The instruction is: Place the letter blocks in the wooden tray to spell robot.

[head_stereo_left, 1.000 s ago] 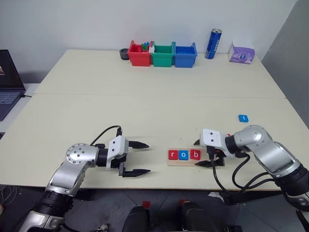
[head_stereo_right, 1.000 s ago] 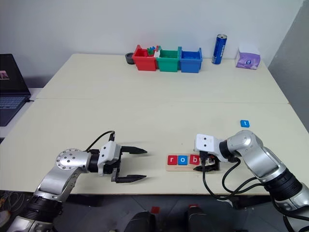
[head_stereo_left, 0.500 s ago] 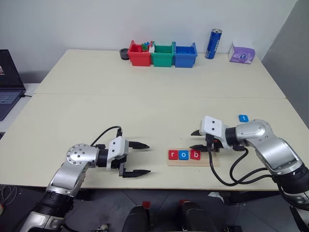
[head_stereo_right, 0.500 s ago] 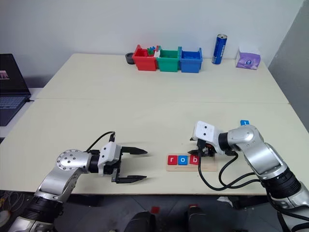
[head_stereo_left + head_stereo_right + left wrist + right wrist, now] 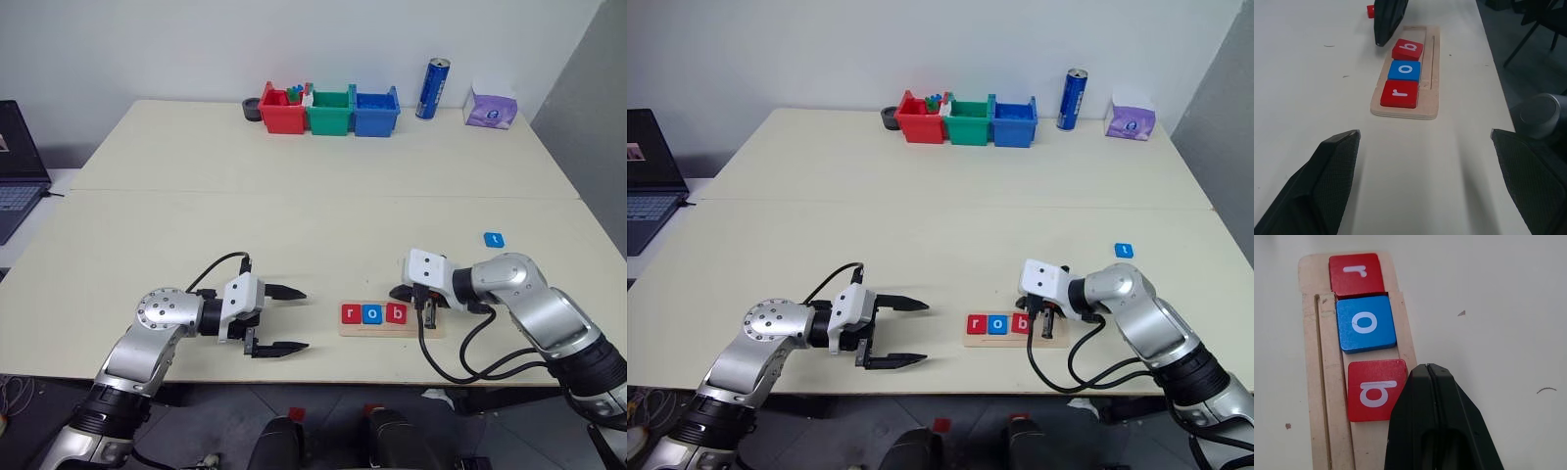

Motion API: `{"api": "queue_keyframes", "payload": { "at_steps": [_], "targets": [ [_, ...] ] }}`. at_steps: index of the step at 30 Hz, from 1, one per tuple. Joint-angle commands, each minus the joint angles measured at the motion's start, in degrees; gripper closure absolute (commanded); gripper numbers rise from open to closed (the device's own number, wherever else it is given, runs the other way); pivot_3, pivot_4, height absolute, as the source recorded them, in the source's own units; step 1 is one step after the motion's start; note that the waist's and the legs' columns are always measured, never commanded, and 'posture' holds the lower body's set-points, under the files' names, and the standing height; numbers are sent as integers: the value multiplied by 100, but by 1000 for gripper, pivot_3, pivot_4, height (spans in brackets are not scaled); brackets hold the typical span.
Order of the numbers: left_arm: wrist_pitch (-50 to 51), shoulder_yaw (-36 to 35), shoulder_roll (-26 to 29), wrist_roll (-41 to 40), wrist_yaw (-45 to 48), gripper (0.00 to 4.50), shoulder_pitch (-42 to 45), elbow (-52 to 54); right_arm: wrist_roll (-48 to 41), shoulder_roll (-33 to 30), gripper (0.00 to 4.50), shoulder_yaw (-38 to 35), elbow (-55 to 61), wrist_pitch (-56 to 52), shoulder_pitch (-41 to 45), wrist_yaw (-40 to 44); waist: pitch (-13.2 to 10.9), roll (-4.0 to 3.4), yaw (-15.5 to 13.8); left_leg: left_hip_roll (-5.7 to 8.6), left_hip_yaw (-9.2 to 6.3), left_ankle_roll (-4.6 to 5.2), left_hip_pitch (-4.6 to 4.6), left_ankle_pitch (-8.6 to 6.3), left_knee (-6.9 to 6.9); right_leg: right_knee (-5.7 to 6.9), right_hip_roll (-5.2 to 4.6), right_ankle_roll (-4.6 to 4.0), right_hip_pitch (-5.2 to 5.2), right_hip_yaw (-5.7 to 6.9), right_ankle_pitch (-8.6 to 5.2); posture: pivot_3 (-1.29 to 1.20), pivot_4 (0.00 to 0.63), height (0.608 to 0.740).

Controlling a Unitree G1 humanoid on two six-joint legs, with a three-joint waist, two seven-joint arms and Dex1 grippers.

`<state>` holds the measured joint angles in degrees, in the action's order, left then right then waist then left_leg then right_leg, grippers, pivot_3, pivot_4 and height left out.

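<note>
Partly right hand (image 5: 1432, 374) hides wooden tray (image 5: 1312, 382) beside b block (image 5: 1374, 389)

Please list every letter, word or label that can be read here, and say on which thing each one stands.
"r": white, on the red block at the tray's end.
"o": white, on the blue block in the middle.
"b": white, on the red block next to it.
Loose blue block: white mark, too small to read.
Blue can, purple tissue pack: print too small to read.
</note>
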<state>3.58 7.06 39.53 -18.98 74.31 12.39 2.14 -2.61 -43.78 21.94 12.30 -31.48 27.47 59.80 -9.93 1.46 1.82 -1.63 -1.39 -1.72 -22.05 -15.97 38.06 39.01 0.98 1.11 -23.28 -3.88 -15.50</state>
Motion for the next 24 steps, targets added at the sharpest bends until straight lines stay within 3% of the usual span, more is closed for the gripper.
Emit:
{"api": "queue_keyframes", "payload": {
  "at_steps": [1, 17, 24],
  "targets": [
    [-37, -45, 10, -35, -1, 0, 83, 101, 120, -68, 4481, 17, 149, 113, -17, 51, 0, 0, 0, 0, 0, 0, 0, 0, 0, 0, 0, 0, 0, 1, 0, 0, 150, 740],
    [90, 21, -14, -13, -122, 0, 64, 298, 56, 36, 4481, -120, 488, -63, -8, 66, 0, 0, -1, 0, -1, 0, 0, 0, 0, 0, 0, 1, 0, 2, 0, 0, 150, 740],
    [170, 0, 12, -45, -144, 0, 87, 354, -364, -438, 4481, -520, 1205, -490, -234, 352, -1, 0, -3, 0, -5, 0, -1, 0, 0, -1, -1, 1, 0, 3, 0, 0, 150, 740]
  ]
}}
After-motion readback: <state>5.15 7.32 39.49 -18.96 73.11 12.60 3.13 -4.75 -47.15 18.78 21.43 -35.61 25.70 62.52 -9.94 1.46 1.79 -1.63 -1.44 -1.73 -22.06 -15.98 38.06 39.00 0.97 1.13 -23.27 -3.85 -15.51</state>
